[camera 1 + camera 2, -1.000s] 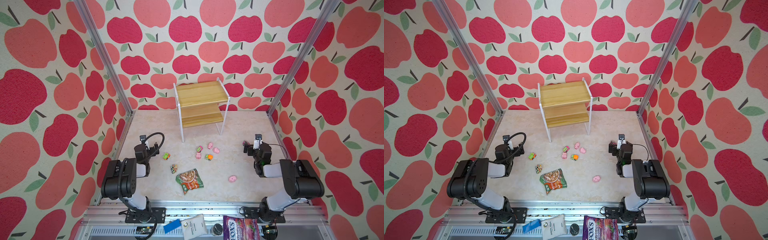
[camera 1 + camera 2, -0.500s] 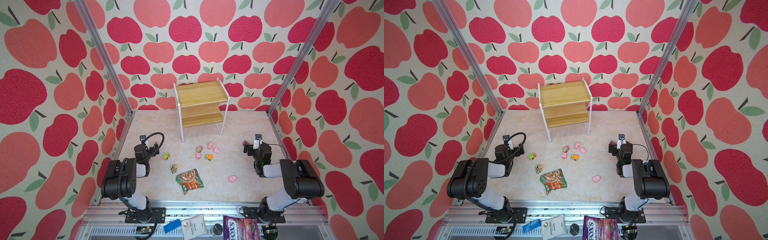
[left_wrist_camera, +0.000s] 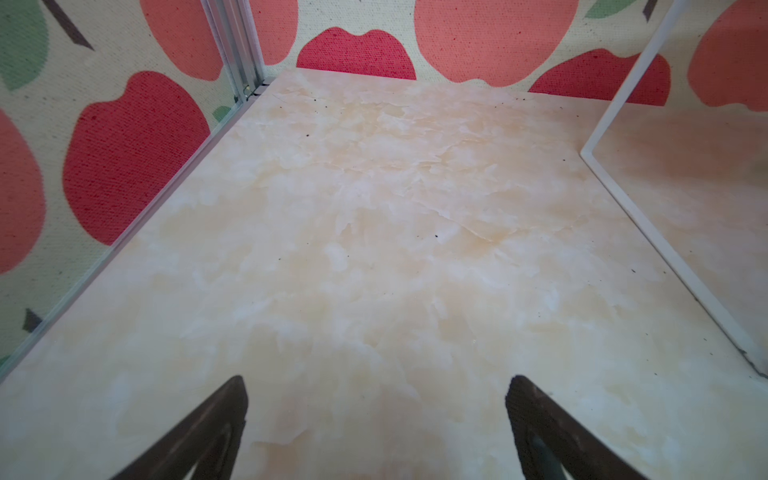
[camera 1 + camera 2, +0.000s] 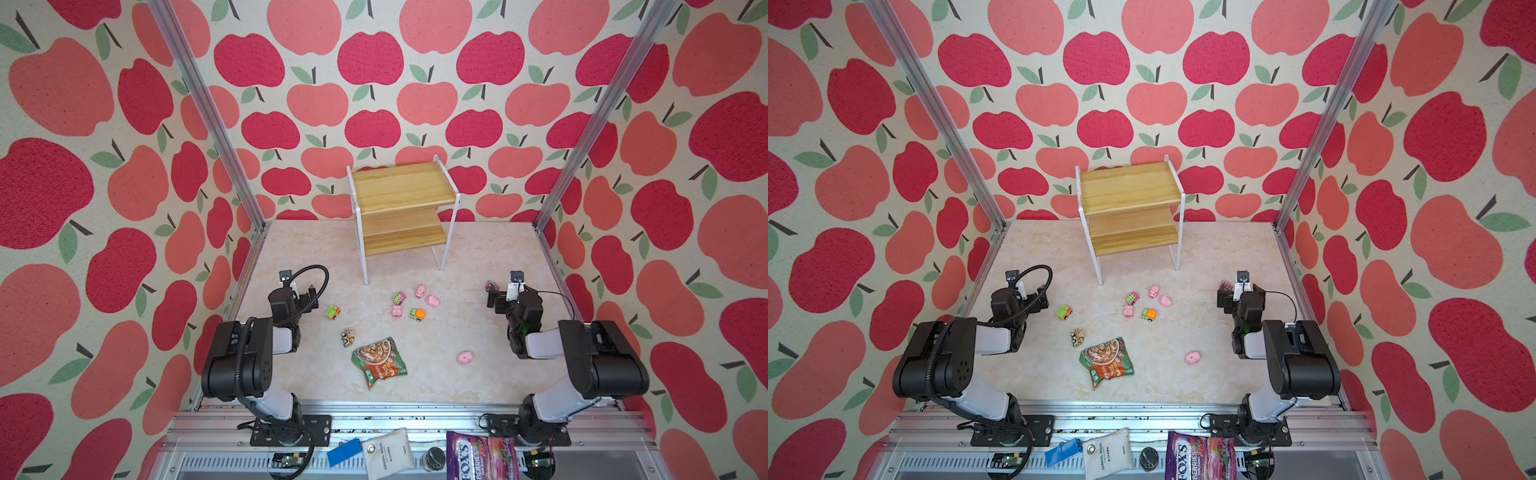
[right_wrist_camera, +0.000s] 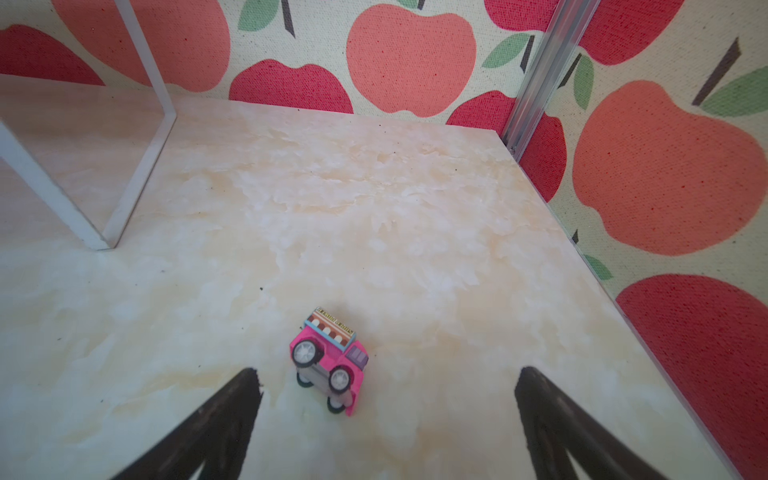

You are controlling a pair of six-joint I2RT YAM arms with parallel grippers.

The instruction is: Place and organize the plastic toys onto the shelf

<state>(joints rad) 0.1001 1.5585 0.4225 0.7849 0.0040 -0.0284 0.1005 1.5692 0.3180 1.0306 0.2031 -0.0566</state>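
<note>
Right wrist: pink truck (image 5: 328,359) on its side, right gripper (image 5: 388,373) gaping, empty | step: first pick (shelf (image 4: 401,187) bare) | next: lower, straddle, squeeze

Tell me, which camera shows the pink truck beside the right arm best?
The right wrist view: the pink truck lies large and sharp there, tipped over, wheels showing. In both top views the truck is only a tiny speck. The left wrist view misses it.

- shelf (image 4: 401,208) at the table's (image 4: 478,257) back edge, centred.
- pigs (image 4: 432,300) and trucks (image 4: 417,314) clustered before it, mid-table.
- snack packet (image 4: 379,362) nearer the front edge, one truck (image 4: 347,337) just behind.
- lone pig (image 4: 465,357) right of the packet.
- another truck (image 5: 328,359) near the right edge.
</note>
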